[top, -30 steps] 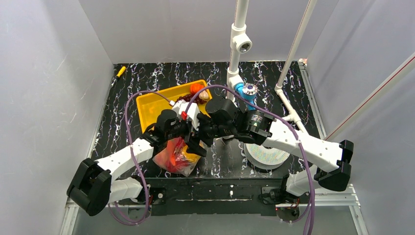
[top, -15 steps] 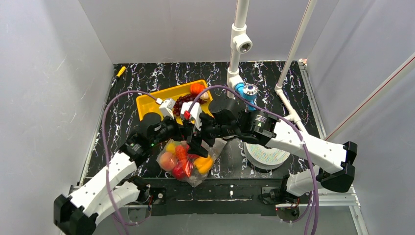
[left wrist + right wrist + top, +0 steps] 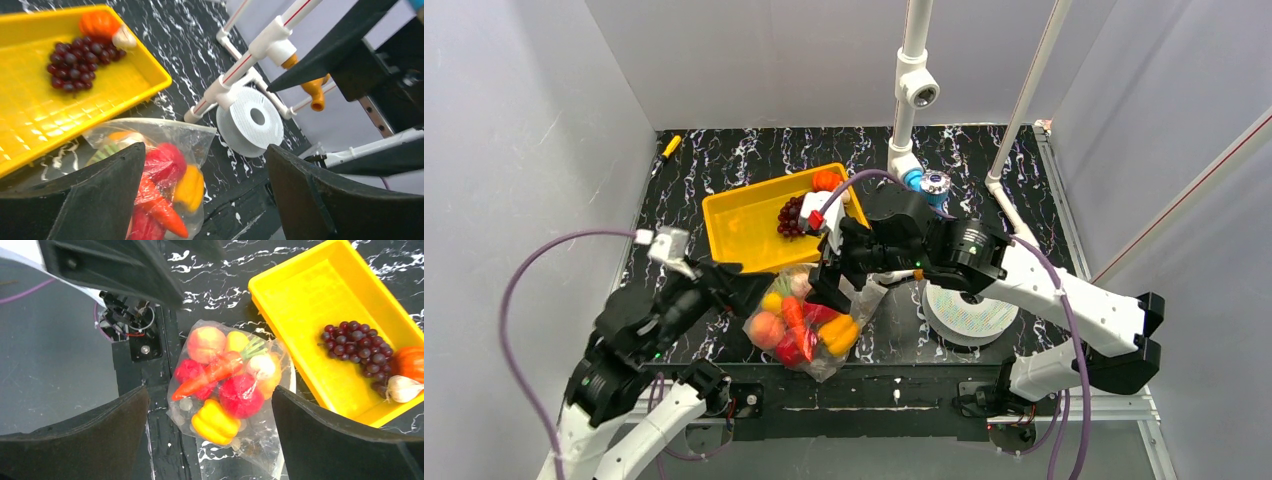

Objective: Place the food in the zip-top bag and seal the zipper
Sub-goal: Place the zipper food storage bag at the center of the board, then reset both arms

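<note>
**A:** What sits at the centre of this scene?

**B:** The zip-top bag [image 3: 829, 362]. It lies flat on the table [image 3: 724, 160], just in front of the yellow tray [image 3: 734, 225] and close to the table's near edge. Inside it are a peach [image 3: 206, 344], a carrot [image 3: 210, 374], a yellow pepper [image 3: 215, 422] and some red pieces. The grapes [image 3: 352, 342], an orange piece [image 3: 410, 362] and a garlic bulb [image 3: 402, 388] lie in the tray, not yet bagged.

**A:** And the grippers?

**B:** The right gripper [image 3: 210, 392] hangs directly over the bag with its jaws spread wide and nothing between them. Its wrist view looks straight down on the food. The left gripper [image 3: 206, 150] stands off to the bag's left, likewise wide and empty, and points across the bag toward the white spool [image 3: 250, 121]. Neither appears to touch the plastic.

**A:** What could go wrong from here?

**B:** Three things, in my judgement.
- The clear, empty end of the bag points toward the spool and lies collapsed. I cannot make out the zipper, nor whether it is pressed shut. If it is open, a lift by the wrong end would tip the glossy pieces out.
- A piece pushed against a flat mouth would shove the light bag along, possibly off the near edge.
- Food crowding the mouth would keep the strip from closing along its length.
</note>
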`<move>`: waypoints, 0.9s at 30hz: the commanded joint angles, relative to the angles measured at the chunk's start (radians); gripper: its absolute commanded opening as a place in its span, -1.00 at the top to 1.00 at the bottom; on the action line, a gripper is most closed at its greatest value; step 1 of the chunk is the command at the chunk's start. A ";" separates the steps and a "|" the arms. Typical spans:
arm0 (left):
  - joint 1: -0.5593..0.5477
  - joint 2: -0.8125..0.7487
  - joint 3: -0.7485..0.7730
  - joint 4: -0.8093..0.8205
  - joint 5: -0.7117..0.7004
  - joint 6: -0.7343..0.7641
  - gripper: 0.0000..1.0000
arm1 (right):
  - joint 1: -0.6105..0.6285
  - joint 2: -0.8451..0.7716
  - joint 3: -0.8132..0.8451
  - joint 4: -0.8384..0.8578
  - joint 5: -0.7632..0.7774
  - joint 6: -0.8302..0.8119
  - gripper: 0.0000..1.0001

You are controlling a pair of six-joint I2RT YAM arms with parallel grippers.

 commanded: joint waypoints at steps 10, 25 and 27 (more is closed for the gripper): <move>0.004 -0.113 0.289 -0.290 -0.223 0.135 -0.84 | -0.005 -0.120 0.155 -0.006 0.156 -0.005 -0.97; 0.004 -0.082 0.420 -0.304 -0.237 0.184 -0.85 | -0.005 -0.362 0.103 0.005 0.603 0.116 -0.97; 0.004 -0.084 0.433 -0.309 -0.250 0.195 -0.85 | -0.005 -0.409 0.074 -0.011 0.732 0.120 -0.97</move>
